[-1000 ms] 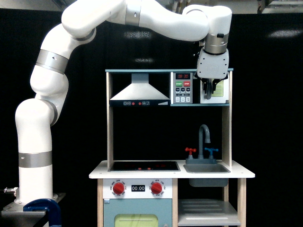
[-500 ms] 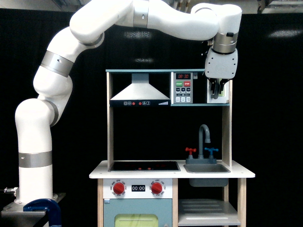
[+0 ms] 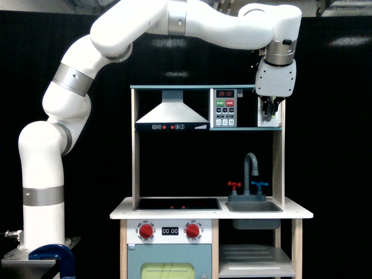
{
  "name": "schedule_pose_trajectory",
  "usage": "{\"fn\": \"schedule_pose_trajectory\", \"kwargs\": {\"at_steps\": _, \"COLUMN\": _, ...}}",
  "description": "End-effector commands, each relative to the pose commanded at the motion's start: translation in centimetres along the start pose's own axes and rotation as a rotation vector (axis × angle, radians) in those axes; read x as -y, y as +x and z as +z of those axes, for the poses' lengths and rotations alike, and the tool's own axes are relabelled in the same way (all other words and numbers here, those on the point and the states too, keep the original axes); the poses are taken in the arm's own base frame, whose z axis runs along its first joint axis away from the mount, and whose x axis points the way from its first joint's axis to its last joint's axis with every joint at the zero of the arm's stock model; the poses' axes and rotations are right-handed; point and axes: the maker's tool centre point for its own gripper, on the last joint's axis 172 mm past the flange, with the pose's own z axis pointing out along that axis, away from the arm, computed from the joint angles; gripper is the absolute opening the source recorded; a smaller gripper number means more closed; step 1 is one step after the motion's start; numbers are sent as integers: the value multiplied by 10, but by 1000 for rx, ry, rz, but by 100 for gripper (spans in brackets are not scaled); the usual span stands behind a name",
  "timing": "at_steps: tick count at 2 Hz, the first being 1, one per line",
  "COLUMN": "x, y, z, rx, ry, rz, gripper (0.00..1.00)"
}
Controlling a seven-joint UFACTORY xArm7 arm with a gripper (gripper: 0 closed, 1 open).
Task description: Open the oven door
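The oven door [image 3: 261, 116] is the small white-framed door on the top shelf of the toy kitchen, right of the grey control panel [image 3: 225, 107]. It stands partly swung out toward the exterior view's right, leaving a dark gap beside the panel. My gripper [image 3: 268, 116] slants down in front of it, its dark fingers [image 3: 266, 109] close together at the door's free edge. The grey handle shows between the fingers. Only a narrow strip of the door shows.
A range hood [image 3: 171, 113] fills the shelf's left part. Below are a hob [image 3: 177, 204], a sink [image 3: 253, 207] with a grey faucet [image 3: 251, 168], and a larger blue-grey door [image 3: 168, 264]. A wooden post [image 3: 279, 168] runs up just right of the gripper.
My gripper has travelled toward the exterior view's right, and the door's white edge has gone with it. The dark gap beside the control panel has widened.
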Motion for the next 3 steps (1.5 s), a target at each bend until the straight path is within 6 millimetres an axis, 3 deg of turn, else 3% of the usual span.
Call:
{"fn": "schedule_pose_trajectory", "kwargs": {"at_steps": 1, "x": 2, "y": -7, "z": 0, "rx": 0, "ry": 0, "rz": 0, "gripper": 100}}
{"fn": "schedule_pose_trajectory", "kwargs": {"at_steps": 2, "x": 32, "y": -54, "z": -14, "rx": 0, "ry": 0, "rz": 0, "gripper": 100}}
{"fn": "schedule_pose_trajectory", "kwargs": {"at_steps": 3, "x": 87, "y": -144, "z": -44, "rx": 0, "ry": 0, "rz": 0, "gripper": 100}}
